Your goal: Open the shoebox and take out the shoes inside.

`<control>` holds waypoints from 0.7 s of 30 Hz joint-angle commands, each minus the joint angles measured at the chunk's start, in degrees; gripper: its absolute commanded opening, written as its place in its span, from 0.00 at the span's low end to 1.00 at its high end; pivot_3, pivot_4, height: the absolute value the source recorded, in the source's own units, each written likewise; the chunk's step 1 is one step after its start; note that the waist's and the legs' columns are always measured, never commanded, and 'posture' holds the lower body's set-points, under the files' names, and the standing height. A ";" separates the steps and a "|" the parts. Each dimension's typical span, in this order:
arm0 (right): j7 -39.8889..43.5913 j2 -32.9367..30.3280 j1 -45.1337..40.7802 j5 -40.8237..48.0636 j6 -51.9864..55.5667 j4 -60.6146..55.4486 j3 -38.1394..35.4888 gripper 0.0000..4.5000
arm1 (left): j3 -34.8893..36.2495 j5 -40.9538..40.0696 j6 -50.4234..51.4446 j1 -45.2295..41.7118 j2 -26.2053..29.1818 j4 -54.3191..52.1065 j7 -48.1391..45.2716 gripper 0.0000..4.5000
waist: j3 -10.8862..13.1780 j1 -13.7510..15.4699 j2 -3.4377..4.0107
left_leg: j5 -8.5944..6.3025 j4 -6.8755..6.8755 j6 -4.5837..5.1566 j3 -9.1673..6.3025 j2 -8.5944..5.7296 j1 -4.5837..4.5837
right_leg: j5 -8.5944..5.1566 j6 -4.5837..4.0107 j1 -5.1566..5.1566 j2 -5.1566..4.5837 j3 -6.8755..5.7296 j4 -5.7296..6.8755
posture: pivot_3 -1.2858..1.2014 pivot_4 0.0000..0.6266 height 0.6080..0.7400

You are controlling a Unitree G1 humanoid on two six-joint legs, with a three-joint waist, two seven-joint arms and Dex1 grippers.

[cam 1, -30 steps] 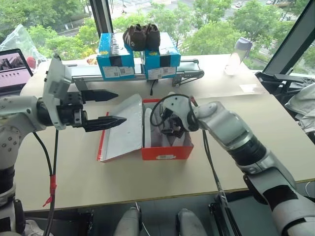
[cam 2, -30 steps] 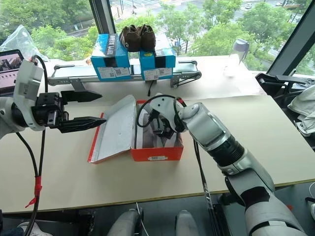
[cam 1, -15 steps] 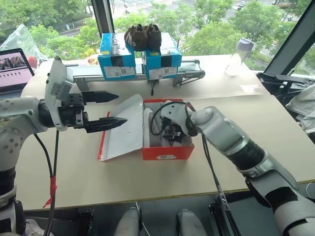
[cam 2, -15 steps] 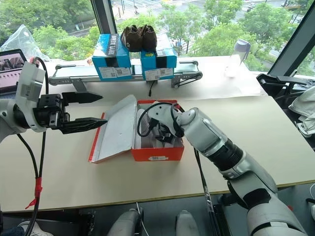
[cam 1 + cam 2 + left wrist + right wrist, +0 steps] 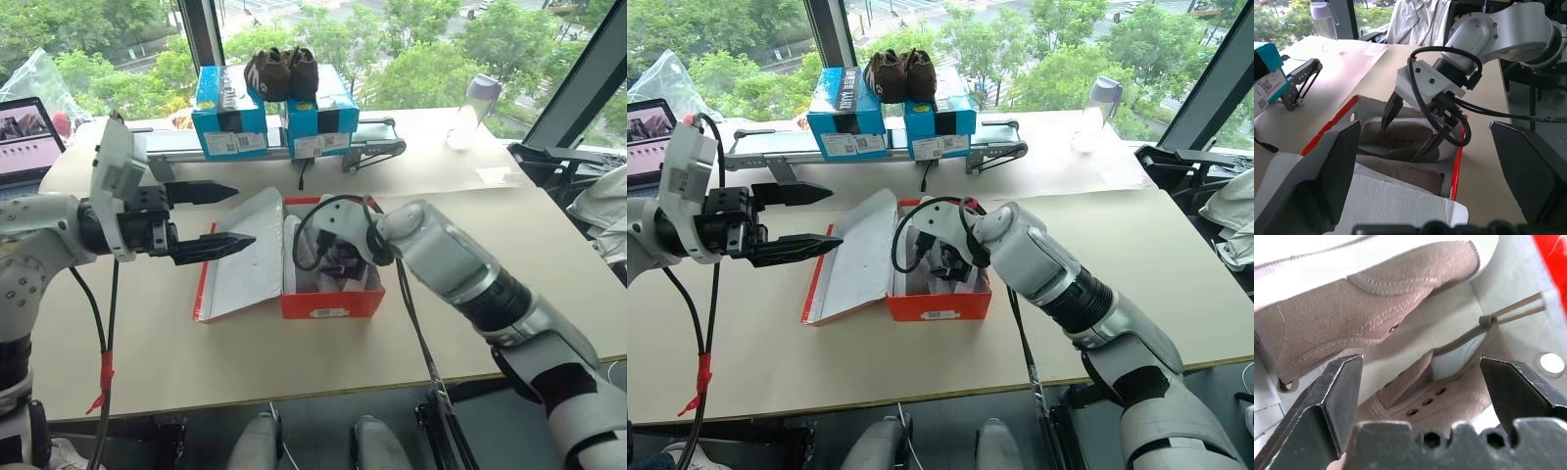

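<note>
The right gripper (image 5: pixel 1409 132) hung wide open inside the shoebox (image 5: pixel 331 300) — holding nothing. Closing off-centre could pinch tissue, not the shoes (image 5: pixel 1352 318) — or drag the box.

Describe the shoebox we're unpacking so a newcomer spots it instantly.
On the near tan table, straight ahead of the robot, sits the shoebox: red, its lid flung open to the left, grey shoes inside. The two blue boxes farther back are shut, with dark brown shoes on top.
</note>
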 commanded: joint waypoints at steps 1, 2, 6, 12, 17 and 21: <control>0.14 -0.36 -0.18 -0.60 0.02 -1.43 -0.25 0.99 | 1.81 -0.57 -0.60 -0.12 0.17 -0.94 -0.01 1.00 | 0.00 0.01 0.00 | 0.00 0.00 0.00 0.00 0.00 0.00 | 0.00 0.00 0.00 0.00 0.00 0.00 | 0.52 0.24 1.00; -0.04 -0.24 0.67 -0.91 -0.43 -0.86 0.49 0.99 | 1.81 -0.54 -0.62 -0.11 0.19 -0.95 -0.01 1.00 | 0.00 0.01 0.00 | 0.00 0.00 0.00 0.00 0.00 0.00 | 0.00 0.00 0.00 0.00 0.00 0.00 | 0.52 0.24 1.00; -0.46 0.37 2.74 -1.84 -1.82 1.17 2.06 0.99 | 1.85 -0.50 -0.64 -0.06 0.24 -1.03 0.01 1.00 | 0.00 0.00 0.00 | 0.00 0.00 0.00 0.00 0.00 0.00 | 0.00 0.01 0.00 0.00 0.00 0.00 | 0.52 0.24 1.00; -1.08 1.75 5.95 -3.55 -4.74 5.51 4.10 0.99 | 2.12 -0.60 -0.51 0.14 0.38 -1.27 0.18 1.00 | -0.04 -0.10 -0.06 | 0.00 0.01 0.00 0.00 0.01 0.03 | 0.00 0.00 0.04 0.01 -0.01 0.01 | 0.52 0.24 1.00; -0.89 2.45 7.13 -5.90 -6.83 8.02 5.10 0.99 | 2.37 -0.77 -0.46 0.55 0.40 -1.67 0.38 1.00 | -0.20 -0.15 -0.33 | -0.01 0.01 -0.01 0.01 0.07 0.41 | -0.17 0.28 0.30 0.06 0.00 -0.02 | 0.52 0.24 1.00; -0.50 3.43 7.26 -6.80 -6.99 9.57 4.41 0.88 | 2.60 -1.04 -0.46 0.82 0.44 -1.93 0.69 1.00 | -0.35 -0.07 -0.56 | -0.12 0.01 -0.20 0.00 0.15 0.64 | -0.17 0.25 0.33 0.09 0.00 -0.08 | 0.52 0.24 1.00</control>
